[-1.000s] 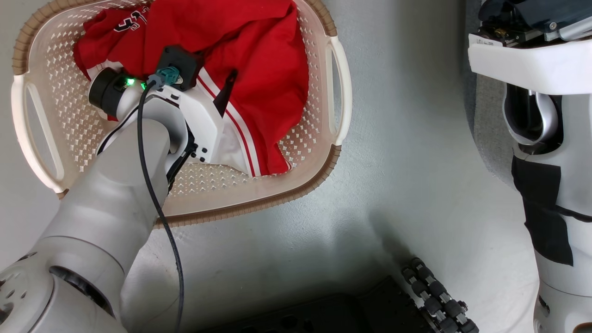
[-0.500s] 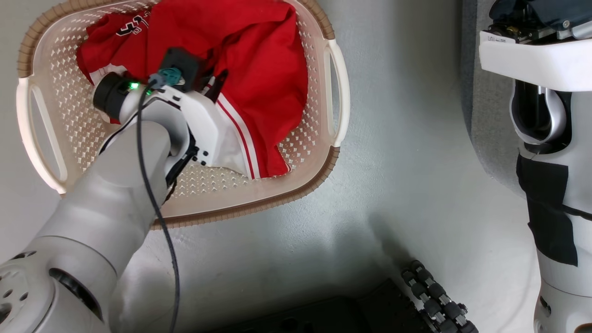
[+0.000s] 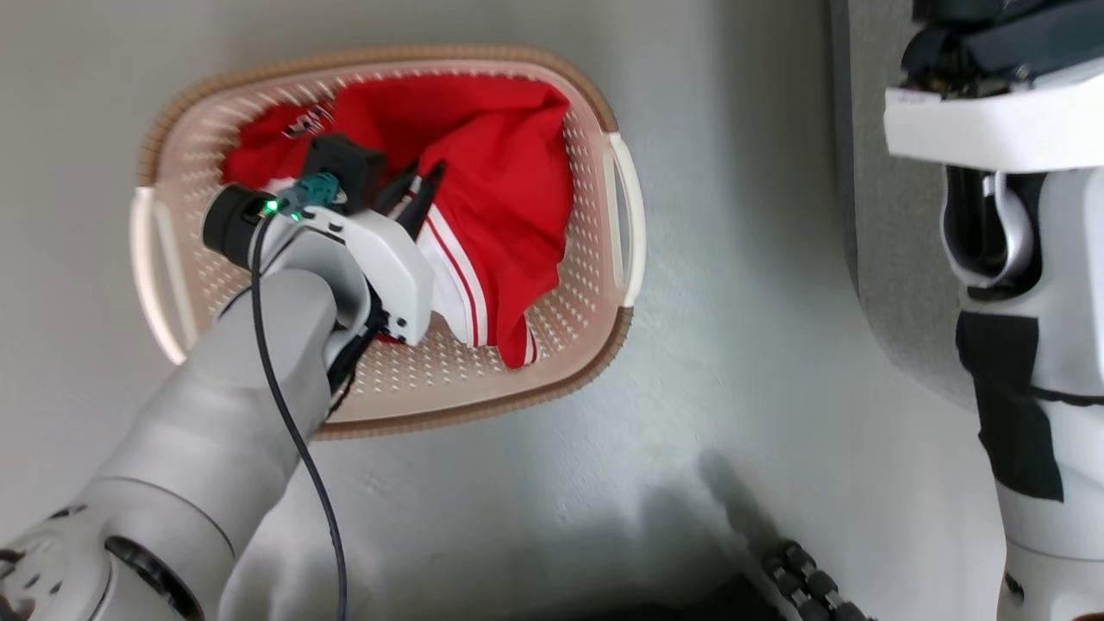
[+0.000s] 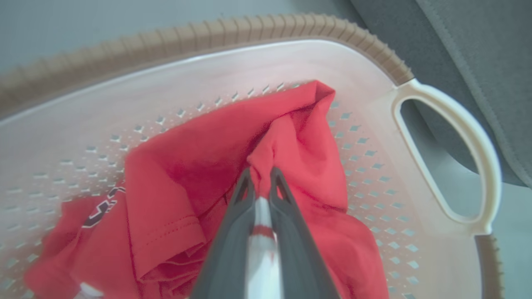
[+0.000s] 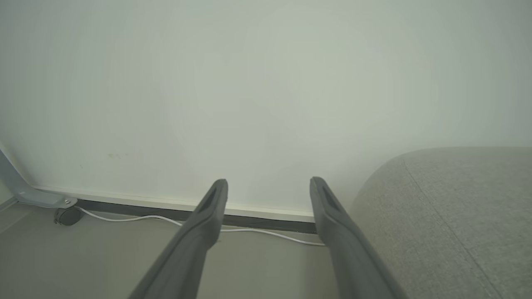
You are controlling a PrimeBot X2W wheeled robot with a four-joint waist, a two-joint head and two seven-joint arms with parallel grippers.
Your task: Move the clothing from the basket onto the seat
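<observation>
Since 1 s ago L gripper [image 4: 261, 182] went from spread to pinching a fold of the clothing [image 4: 299, 145], red cloth w/ white striped trim caught in it. Rest of the clothing, incl. the numbered piece, lies bunched in the basket [image 4: 291, 29]. Beyond the basket's handle, to robot's right, lies the seat [image 4: 490, 45]; carry should go up, then rightward. R gripper [image 5: 268, 187] spread, empty, near seat.

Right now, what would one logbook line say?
left claw: shut on red soft-fabric clothing with white trim | clothing: in cream perforated plastic basket | right claw: open, near grey fabric seat
</observation>
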